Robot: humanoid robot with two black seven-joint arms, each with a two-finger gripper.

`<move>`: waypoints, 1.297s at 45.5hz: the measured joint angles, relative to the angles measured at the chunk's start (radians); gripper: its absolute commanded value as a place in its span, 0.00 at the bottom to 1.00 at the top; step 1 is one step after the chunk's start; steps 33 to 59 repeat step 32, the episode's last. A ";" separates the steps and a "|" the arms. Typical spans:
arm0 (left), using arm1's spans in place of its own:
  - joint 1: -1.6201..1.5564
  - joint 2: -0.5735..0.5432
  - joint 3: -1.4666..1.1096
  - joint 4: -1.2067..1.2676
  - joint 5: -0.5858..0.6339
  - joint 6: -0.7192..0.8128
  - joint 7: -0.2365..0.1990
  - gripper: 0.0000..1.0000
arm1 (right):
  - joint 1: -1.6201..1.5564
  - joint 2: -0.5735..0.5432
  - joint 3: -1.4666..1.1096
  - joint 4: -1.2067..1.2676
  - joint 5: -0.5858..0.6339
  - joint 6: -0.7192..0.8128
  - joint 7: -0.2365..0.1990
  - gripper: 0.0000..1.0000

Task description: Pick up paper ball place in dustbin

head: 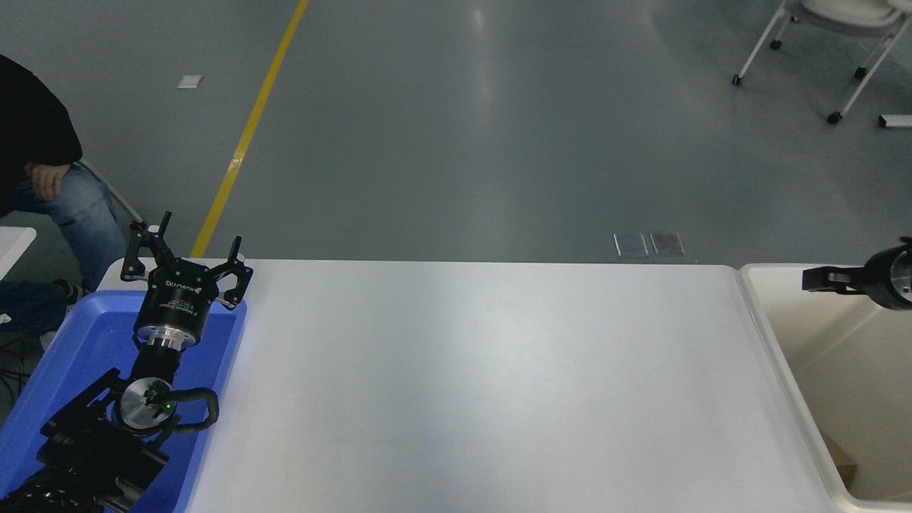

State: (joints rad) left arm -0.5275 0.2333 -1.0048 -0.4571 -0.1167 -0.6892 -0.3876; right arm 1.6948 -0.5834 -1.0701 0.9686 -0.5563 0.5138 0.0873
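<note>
The dustbin [773, 349] is a large cream-white bin against the table's right end, cut off by the picture's right edge. The paper ball does not show in the part of the bin that I can see. My right gripper [812, 278] comes in from the right edge and hangs above the bin's far rim; only a black finger and part of the wrist show. My left gripper [199, 239] is open and empty, parked at the lower left above the blue tray [78, 342].
A small brown scrap [842, 467] lies on the bin's floor by its left wall. The white table [484, 385] spans the middle. A seated person [43, 178] is at the far left. A chair on castors [819, 43] stands at the top right.
</note>
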 measured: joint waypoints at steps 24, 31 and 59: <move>0.003 0.000 -0.001 0.000 -0.001 0.003 -0.002 1.00 | 0.538 0.372 -0.052 0.415 0.467 0.250 -0.011 1.00; 0.003 0.000 -0.001 0.000 -0.001 0.003 -0.002 1.00 | 0.603 0.445 -0.061 0.449 0.537 0.261 -0.011 1.00; 0.003 0.000 -0.001 0.000 -0.001 0.003 -0.002 1.00 | 0.611 0.452 -0.064 0.453 0.544 0.262 -0.012 1.00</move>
